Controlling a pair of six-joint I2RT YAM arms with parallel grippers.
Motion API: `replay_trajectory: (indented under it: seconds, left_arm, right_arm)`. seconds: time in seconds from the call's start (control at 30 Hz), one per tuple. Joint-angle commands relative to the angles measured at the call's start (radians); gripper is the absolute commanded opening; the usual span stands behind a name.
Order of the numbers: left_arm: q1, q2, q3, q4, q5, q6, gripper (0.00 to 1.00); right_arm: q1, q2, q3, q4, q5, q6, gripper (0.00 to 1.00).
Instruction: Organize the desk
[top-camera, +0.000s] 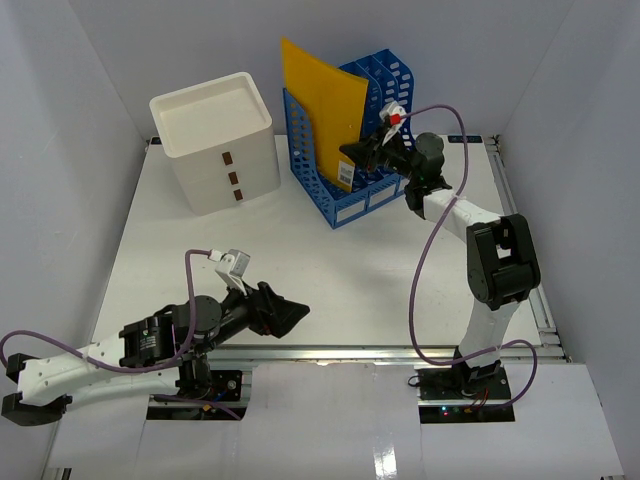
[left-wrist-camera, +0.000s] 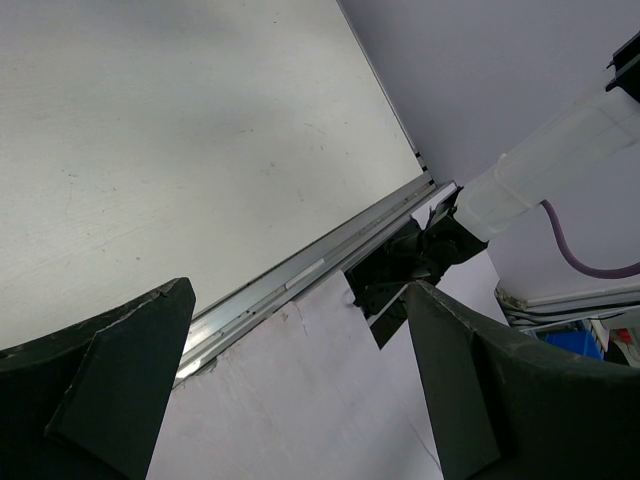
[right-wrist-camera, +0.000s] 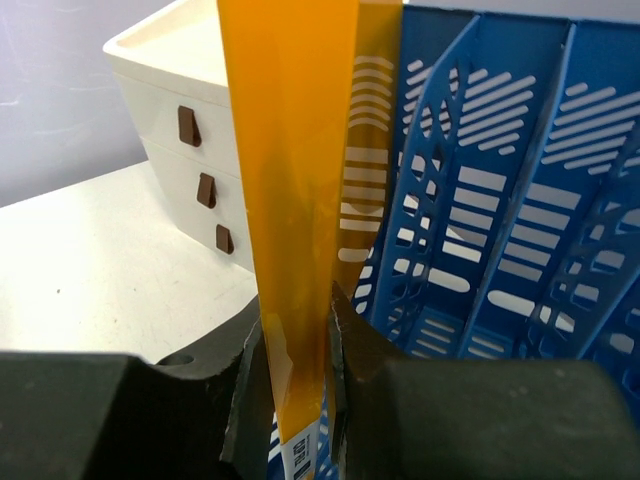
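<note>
**A:** Working from the left, what could go wrong?

**B:** Not much on that side. The left gripper (top-camera: 285, 315) hangs high over the near edge of the desk (top-camera: 330, 250), its fingers spread wide and holding nothing. The desk itself is the white top under both arms, with a metal rail (top-camera: 380, 352) along its near edge. The risk sits farther right. The right gripper (top-camera: 362, 152) has its fingers pinched on one edge of the yellow folder (top-camera: 320, 95). The folder stands tall at the left end of the blue file rack (top-camera: 375, 190).

**A:** What would cause trouble?

**B:** The folder looks thin and floppy, and it is held low on a single edge. I'd judge a downward push could buckle it or snag a corner on a divider. A sideways pull could drag or tip the light rack. Letting go before it seats could let it lean out and fall. I can't tell whether its bottom rests on the rack floor.

**A:** What else is around?

**B:** The white drawer box (top-camera: 215, 140) stands at the far left, near the rack but apart from it.

**A:** Is anything in the way?

**B:** The box crowds any swing to the left. The rack's own dividers hem the folder in on the right.
</note>
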Motion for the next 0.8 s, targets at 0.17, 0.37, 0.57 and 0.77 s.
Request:
replay_trajectory:
  seconds: [0.17,0.37,0.57,0.77]
  left_arm:
    - [-0.004,-0.03,-0.009,0.004,0.017,-0.001,0.98]
    - [-0.004,-0.04,-0.012,0.004,0.017,-0.002,0.98]
    - [-0.004,-0.04,-0.014,0.007,0.017,-0.009,0.98]
    - [-0.004,-0.026,-0.008,0.011,0.023,-0.007,0.98]
  right_arm:
    - [0.013,-0.057,0.152,-0.18,0.058,0.043,0.08]
    - [0.022,-0.067,0.167,-0.258,0.076,0.041,0.08]
    - [0.041,-0.077,0.125,-0.254,0.101,0.084,0.08]
    - [0.048,-0.066,0.088,-0.197,0.12,0.151,0.08]
